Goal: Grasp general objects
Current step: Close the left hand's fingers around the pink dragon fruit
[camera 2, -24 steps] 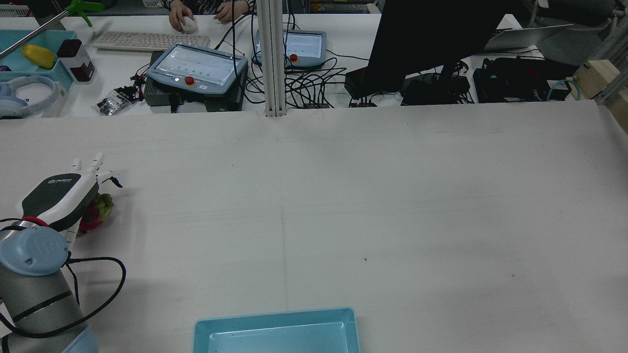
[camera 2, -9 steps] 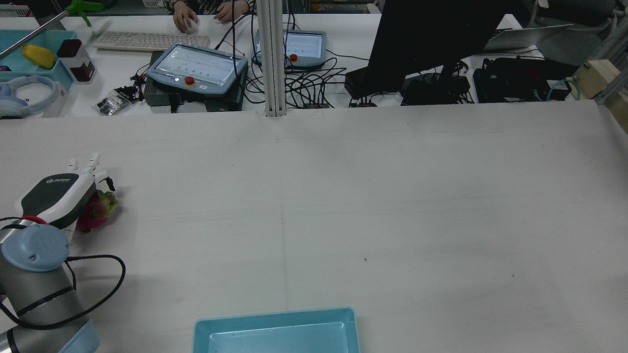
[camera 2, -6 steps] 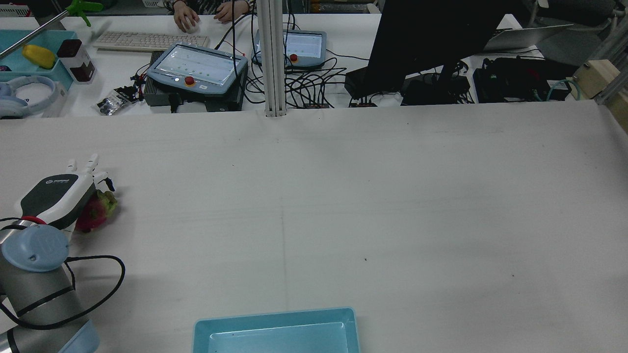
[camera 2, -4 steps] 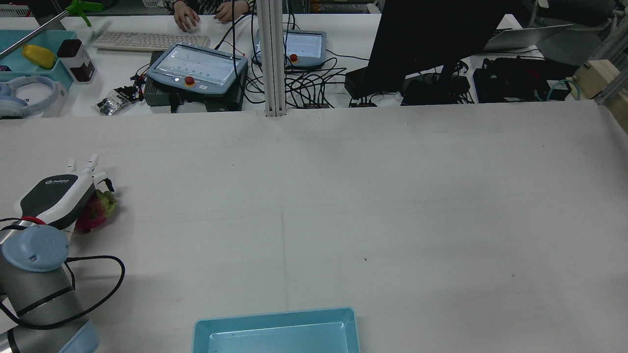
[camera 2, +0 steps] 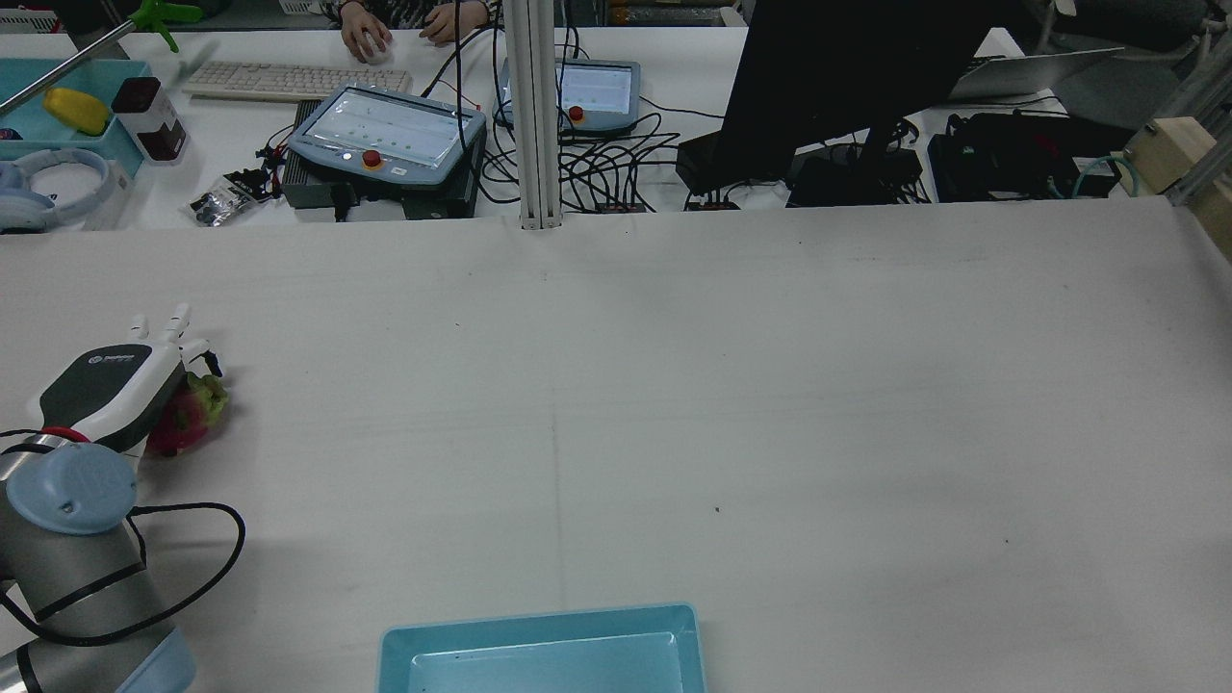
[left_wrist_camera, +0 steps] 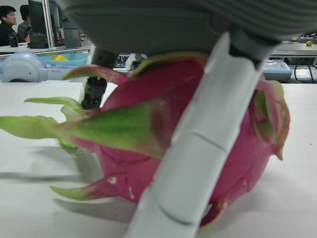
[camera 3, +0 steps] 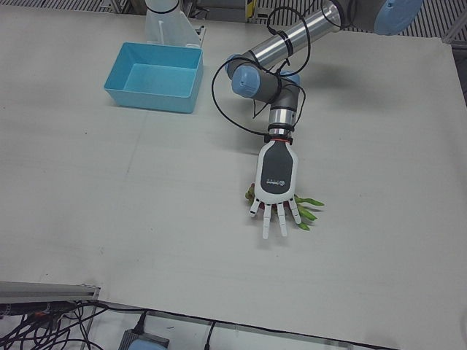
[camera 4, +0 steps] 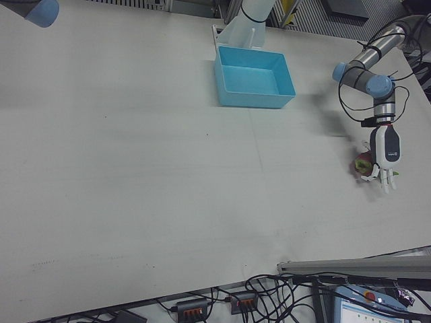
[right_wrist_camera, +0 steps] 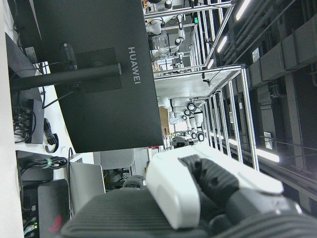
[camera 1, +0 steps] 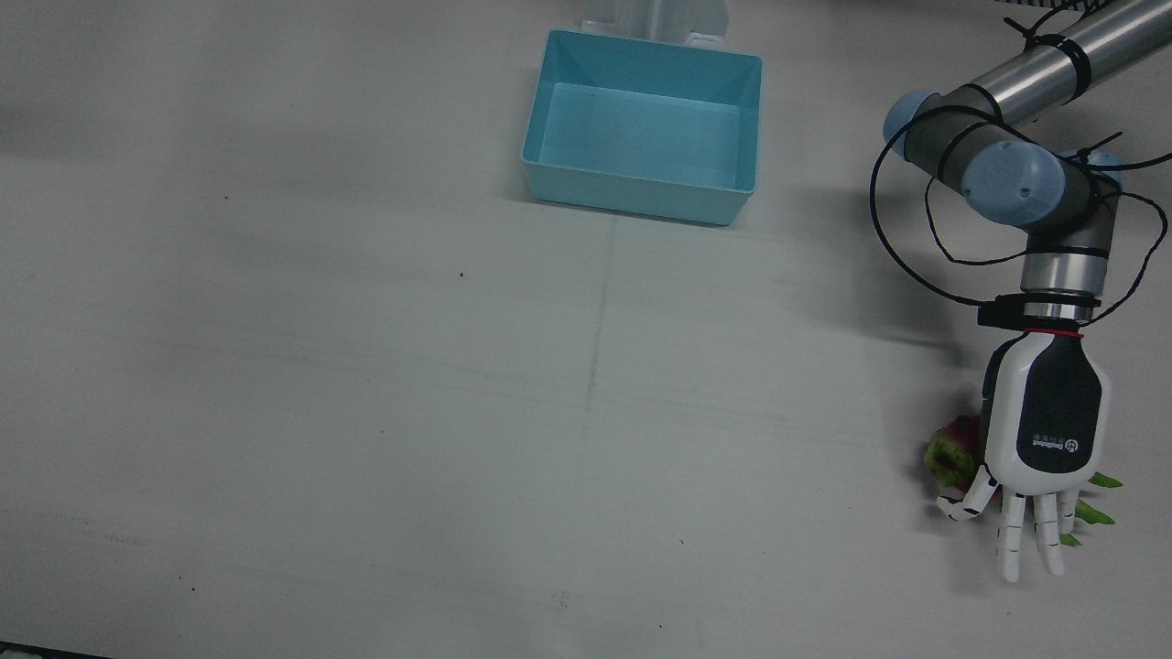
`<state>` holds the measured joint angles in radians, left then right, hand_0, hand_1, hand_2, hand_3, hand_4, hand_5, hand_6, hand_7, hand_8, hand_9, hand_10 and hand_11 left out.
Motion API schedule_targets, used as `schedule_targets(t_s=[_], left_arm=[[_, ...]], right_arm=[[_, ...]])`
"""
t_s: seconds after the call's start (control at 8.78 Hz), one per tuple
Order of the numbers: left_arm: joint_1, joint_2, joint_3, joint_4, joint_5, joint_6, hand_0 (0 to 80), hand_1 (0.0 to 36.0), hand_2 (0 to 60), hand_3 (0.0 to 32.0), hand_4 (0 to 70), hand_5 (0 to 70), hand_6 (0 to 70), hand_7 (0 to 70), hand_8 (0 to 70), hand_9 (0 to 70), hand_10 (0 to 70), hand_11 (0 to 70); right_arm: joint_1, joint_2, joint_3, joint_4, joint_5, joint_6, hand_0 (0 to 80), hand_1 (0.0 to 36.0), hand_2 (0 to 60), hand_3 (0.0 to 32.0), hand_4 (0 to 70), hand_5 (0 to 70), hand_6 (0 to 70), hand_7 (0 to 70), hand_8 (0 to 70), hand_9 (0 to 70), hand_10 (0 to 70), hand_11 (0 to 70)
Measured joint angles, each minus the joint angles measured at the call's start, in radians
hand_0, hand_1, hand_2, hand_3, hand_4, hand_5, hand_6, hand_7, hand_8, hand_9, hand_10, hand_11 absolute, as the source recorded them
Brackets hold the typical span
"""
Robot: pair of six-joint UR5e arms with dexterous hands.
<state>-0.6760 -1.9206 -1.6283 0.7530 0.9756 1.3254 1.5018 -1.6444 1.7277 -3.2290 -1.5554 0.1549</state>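
A pink dragon fruit (camera 1: 952,453) with green leaf tips lies on the white table near its left edge. My left hand (camera 1: 1044,430) lies palm down right over it, with the fingers stretched out past the fruit and spread, and the thumb bent beside it. The fruit peeks out beside the hand in the rear view (camera 2: 192,414), the left-front view (camera 3: 250,195) and the right-front view (camera 4: 363,163). In the left hand view the fruit (left_wrist_camera: 124,168) fills the frame, with one white finger (left_wrist_camera: 198,148) across its front. Only part of my right hand (right_wrist_camera: 208,193) shows, in its own view.
An empty light-blue bin (camera 1: 641,197) stands at the robot's edge of the table, also in the rear view (camera 2: 539,630) and the left-front view (camera 3: 149,98). Beyond the far edge are a monitor (camera 2: 847,77), teach pendants (camera 2: 385,125) and cables.
My left hand has shifted slightly left over the dragon fruit and its thumb has curled in closer to it. In the last second almost nothing moves.
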Motion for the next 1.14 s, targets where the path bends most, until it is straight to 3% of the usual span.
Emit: schedule_targets(t_s=[0.11, 0.23, 0.46, 0.57, 0.68, 0.91, 1.14], left_arm=[[0.000, 0.000, 0.000, 0.000, -0.001, 0.000, 80.0, 36.0, 11.2, 17.4, 0.0, 70.0, 0.3, 19.5, 14.7, 4.2, 2.3, 7.3], [0.003, 0.000, 0.001, 0.000, -0.008, 0.006, 80.0, 36.0, 23.4, 0.0, 4.9, 70.0, 10.3, 37.0, 21.6, 15.7, 5.9, 12.3], [0.011, 0.002, 0.001, -0.002, -0.044, 0.031, 80.0, 36.0, 25.2, 0.0, 18.0, 70.0, 25.5, 59.5, 34.2, 33.5, 12.8, 22.1], [0.014, 0.002, 0.001, -0.005, -0.057, 0.037, 80.0, 36.0, 25.9, 0.0, 21.3, 70.0, 32.2, 70.0, 39.8, 41.5, 19.0, 30.9], [0.014, 0.003, 0.001, -0.006, -0.063, 0.040, 80.0, 36.0, 31.2, 0.0, 25.5, 70.0, 41.9, 70.0, 47.2, 52.1, 31.7, 48.0], [0.014, 0.003, 0.000, -0.006, -0.067, 0.041, 80.0, 36.0, 32.5, 0.0, 35.7, 70.0, 55.9, 70.0, 58.4, 66.8, 51.0, 70.0], [0.001, 0.000, -0.021, -0.004, -0.065, 0.039, 80.0, 35.2, 34.6, 0.0, 49.2, 70.0, 68.8, 70.0, 67.8, 70.0, 63.2, 70.0]], right_arm=[[0.000, 0.000, 0.000, 0.000, 0.000, 0.000, 0.0, 0.0, 0.0, 0.0, 0.0, 0.0, 0.0, 0.0, 0.0, 0.0, 0.0, 0.0], [0.000, 0.000, 0.001, 0.000, 0.000, 0.000, 0.0, 0.0, 0.0, 0.0, 0.0, 0.0, 0.0, 0.0, 0.0, 0.0, 0.0, 0.0], [-0.001, 0.000, 0.000, 0.000, 0.000, 0.000, 0.0, 0.0, 0.0, 0.0, 0.0, 0.0, 0.0, 0.0, 0.0, 0.0, 0.0, 0.0], [-0.001, 0.000, 0.000, 0.000, 0.000, 0.000, 0.0, 0.0, 0.0, 0.0, 0.0, 0.0, 0.0, 0.0, 0.0, 0.0, 0.0, 0.0], [-0.001, 0.000, 0.001, 0.000, 0.000, 0.000, 0.0, 0.0, 0.0, 0.0, 0.0, 0.0, 0.0, 0.0, 0.0, 0.0, 0.0, 0.0], [0.000, 0.000, 0.002, 0.000, 0.000, 0.000, 0.0, 0.0, 0.0, 0.0, 0.0, 0.0, 0.0, 0.0, 0.0, 0.0, 0.0, 0.0], [0.000, 0.000, 0.002, -0.001, 0.000, 0.000, 0.0, 0.0, 0.0, 0.0, 0.0, 0.0, 0.0, 0.0, 0.0, 0.0, 0.0, 0.0]])
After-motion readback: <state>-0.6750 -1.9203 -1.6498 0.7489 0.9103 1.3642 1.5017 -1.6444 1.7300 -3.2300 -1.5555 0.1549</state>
